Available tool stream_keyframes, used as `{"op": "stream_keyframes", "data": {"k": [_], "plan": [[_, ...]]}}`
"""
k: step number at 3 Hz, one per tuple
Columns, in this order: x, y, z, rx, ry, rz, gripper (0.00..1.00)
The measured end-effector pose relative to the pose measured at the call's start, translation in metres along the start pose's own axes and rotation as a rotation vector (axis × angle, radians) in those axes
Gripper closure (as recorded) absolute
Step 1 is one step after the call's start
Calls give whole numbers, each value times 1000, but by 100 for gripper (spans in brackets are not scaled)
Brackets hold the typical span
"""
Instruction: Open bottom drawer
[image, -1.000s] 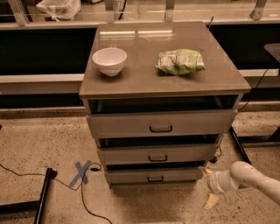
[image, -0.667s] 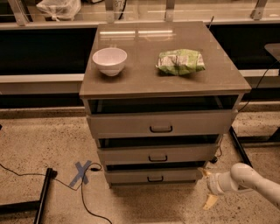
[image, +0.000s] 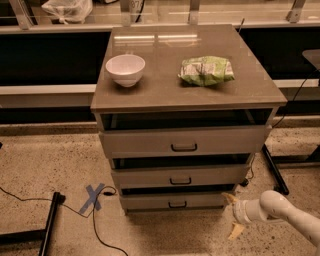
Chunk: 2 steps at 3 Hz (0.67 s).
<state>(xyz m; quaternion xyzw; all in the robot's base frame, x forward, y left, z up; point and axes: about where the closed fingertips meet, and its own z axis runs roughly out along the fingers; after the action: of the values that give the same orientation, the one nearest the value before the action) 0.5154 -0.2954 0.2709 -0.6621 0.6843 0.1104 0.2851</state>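
Observation:
The bottom drawer (image: 172, 201) is the lowest, slimmest front of a grey-brown cabinet, with a small dark loop handle (image: 177, 204) at its centre. It sits about flush under the middle drawer (image: 177, 176) and the tall top drawer (image: 182, 141). My gripper (image: 232, 215) is low at the cabinet's right front corner, right of the bottom drawer's end and well right of the handle. Its pale yellowish fingertips (image: 229, 198) stand spread, one up by the drawer's corner and one down near the floor (image: 235, 230), holding nothing.
On the cabinet top (image: 160, 90) stand a white bowl (image: 125, 69) and a green snack bag (image: 206, 70). A blue tape cross (image: 92, 196) and a black cable (image: 100, 235) lie on the speckled floor at left. A dark stand leg (image: 275, 172) is at right.
The arm and gripper have shifted very slightly left toward the cabinet's corner. The drawers have not moved.

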Motion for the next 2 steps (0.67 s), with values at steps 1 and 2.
{"op": "stream_keyframes", "data": {"k": [1, 2], "plan": [[1, -10, 24, -16, -8, -39, 0], [5, -31, 57, -46, -13, -49, 0]]}}
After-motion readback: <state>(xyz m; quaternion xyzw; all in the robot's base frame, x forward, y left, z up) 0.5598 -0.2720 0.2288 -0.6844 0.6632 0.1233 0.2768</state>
